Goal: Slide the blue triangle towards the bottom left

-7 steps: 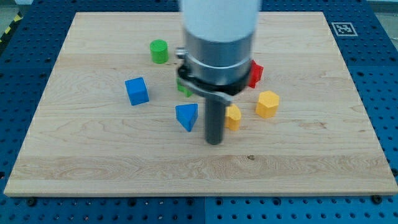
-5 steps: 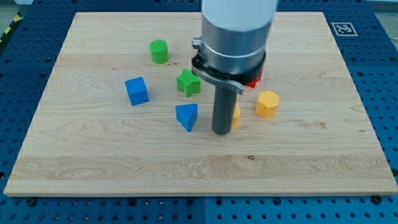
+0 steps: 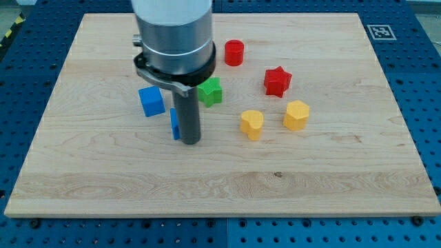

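Observation:
The blue triangle (image 3: 175, 123) lies left of the board's middle, mostly hidden behind my rod; only its left edge shows. My tip (image 3: 190, 141) rests on the board right against the triangle's right side. A blue cube (image 3: 151, 100) sits just up and left of the triangle.
A green star (image 3: 211, 91) lies right of my rod. A red cylinder (image 3: 234, 52) and a red star (image 3: 277, 81) sit toward the view's top right. Two yellow blocks (image 3: 251, 124) (image 3: 296, 115) lie right of centre. The arm's body hides the area of the green cylinder.
My rod swung from the triangle's right side leftward; the blue triangle has slid left and slightly up. The arm now covers the green cylinder; the red cylinder and star are uncovered.

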`<state>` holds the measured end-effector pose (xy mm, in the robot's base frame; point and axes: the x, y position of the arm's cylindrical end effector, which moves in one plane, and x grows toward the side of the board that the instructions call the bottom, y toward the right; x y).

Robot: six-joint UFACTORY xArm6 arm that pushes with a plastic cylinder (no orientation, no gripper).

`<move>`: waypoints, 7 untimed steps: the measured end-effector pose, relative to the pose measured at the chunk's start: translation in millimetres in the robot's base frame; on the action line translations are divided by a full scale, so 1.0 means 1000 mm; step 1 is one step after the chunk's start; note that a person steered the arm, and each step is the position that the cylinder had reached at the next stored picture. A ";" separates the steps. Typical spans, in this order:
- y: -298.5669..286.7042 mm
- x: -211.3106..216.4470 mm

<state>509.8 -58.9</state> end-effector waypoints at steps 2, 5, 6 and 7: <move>0.008 -0.009; -0.039 -0.042; -0.034 -0.042; -0.005 -0.046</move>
<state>463.6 -64.1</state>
